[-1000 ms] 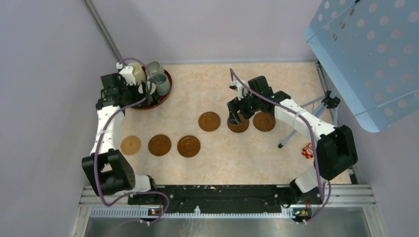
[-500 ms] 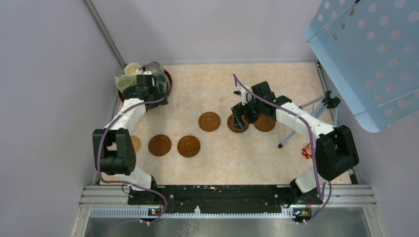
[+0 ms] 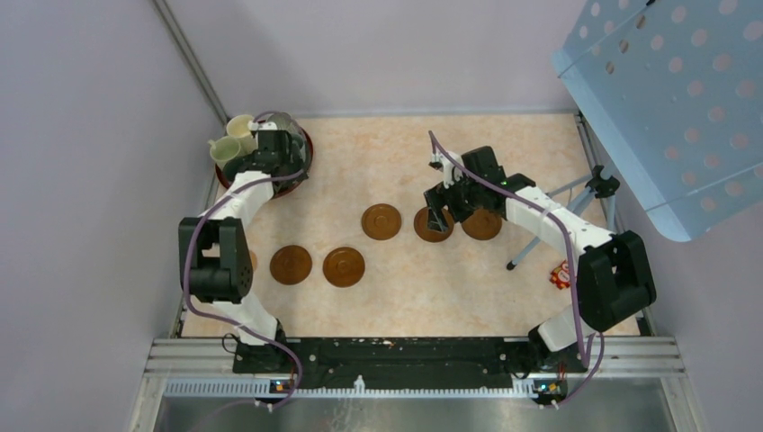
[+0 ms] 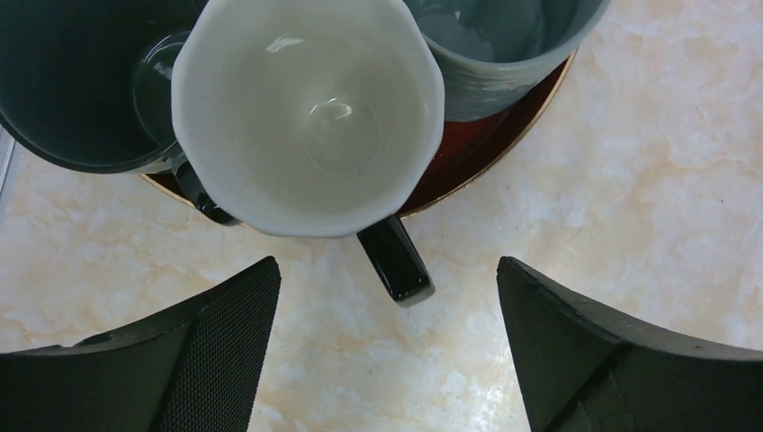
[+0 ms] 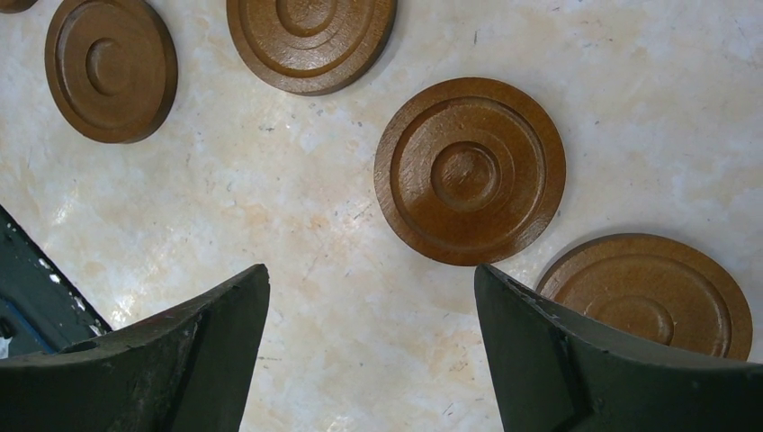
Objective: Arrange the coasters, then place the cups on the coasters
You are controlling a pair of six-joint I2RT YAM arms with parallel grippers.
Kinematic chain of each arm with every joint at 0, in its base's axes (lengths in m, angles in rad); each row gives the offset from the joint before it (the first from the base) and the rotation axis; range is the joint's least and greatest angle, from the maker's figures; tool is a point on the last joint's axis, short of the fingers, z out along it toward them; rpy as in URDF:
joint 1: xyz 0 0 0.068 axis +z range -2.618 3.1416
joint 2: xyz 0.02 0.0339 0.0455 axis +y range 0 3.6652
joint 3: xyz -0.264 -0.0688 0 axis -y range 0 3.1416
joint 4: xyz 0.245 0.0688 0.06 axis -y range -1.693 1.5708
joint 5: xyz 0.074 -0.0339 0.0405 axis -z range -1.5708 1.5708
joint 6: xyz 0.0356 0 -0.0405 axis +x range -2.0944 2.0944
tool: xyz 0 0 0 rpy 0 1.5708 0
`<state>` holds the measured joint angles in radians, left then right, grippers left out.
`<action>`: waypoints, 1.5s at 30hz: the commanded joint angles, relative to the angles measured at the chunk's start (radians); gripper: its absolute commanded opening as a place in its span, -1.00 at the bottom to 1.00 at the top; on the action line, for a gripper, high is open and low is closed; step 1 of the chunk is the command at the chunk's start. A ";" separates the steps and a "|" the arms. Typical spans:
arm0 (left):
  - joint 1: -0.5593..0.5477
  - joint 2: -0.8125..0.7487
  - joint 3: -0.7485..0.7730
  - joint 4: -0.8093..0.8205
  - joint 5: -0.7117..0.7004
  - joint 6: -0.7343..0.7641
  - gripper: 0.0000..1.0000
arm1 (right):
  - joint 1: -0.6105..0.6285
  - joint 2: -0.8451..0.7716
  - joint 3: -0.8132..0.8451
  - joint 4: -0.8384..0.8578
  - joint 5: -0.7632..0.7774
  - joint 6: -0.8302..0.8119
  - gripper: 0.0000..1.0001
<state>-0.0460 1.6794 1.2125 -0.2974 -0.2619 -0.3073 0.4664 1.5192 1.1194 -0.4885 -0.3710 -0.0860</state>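
Several cups stand crowded on the dark red tray (image 3: pixel 302 163) at the back left: two cream ones (image 3: pixel 241 126), a grey one (image 3: pixel 282 121). My left gripper (image 3: pixel 270 158) hangs open at the tray's near edge. In the left wrist view a cream cup (image 4: pixel 306 108) points its dark handle (image 4: pixel 396 263) into the gap of my left gripper (image 4: pixel 387 270), untouched. A dark green cup (image 4: pixel 72 81) and a grey-blue cup (image 4: pixel 495 45) flank it. Brown coasters (image 3: pixel 344 266) lie in a loose row. My right gripper (image 3: pixel 438 212) is open over bare table (image 5: pixel 371 270) beside a coaster (image 5: pixel 470 171).
A tripod (image 3: pixel 576 191) stands at the right table edge under a blue perforated panel (image 3: pixel 666 108). A small red object (image 3: pixel 561 274) lies near the right arm's elbow. The left arm's links cover the table's left strip. The wall runs close behind the tray.
My left arm has come lower and slightly to the right at the tray's near edge, the gripper now facing the cream cup's handle. The right gripper shifted slightly to the right.
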 commanded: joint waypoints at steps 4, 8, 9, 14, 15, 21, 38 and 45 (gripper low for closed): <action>-0.012 0.058 0.066 0.054 -0.068 -0.018 0.75 | -0.012 -0.040 0.005 0.026 0.002 -0.006 0.66; -0.014 0.075 0.074 0.054 -0.117 -0.009 0.48 | -0.014 -0.038 0.006 0.024 0.001 -0.005 0.65; -0.014 0.078 0.078 0.048 -0.130 -0.009 0.38 | -0.014 -0.038 0.005 0.025 0.001 -0.005 0.66; -0.014 0.077 0.084 0.018 -0.155 -0.005 0.11 | -0.015 -0.035 0.009 0.025 0.000 -0.005 0.66; -0.014 0.073 0.083 0.013 -0.156 -0.004 0.07 | -0.015 -0.035 0.008 0.025 0.000 -0.005 0.66; -0.012 0.054 0.057 0.004 -0.174 0.017 -0.11 | -0.018 -0.032 0.010 0.022 -0.011 -0.004 0.66; -0.005 0.135 0.059 0.046 -0.171 0.011 -0.22 | -0.031 -0.041 0.008 0.001 -0.012 -0.017 0.65; -0.005 0.105 0.056 0.047 -0.138 0.021 -0.67 | -0.039 -0.048 0.007 0.000 -0.011 -0.020 0.65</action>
<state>-0.0528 1.8130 1.2583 -0.2886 -0.4206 -0.2928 0.4408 1.5192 1.1194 -0.4988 -0.3687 -0.0868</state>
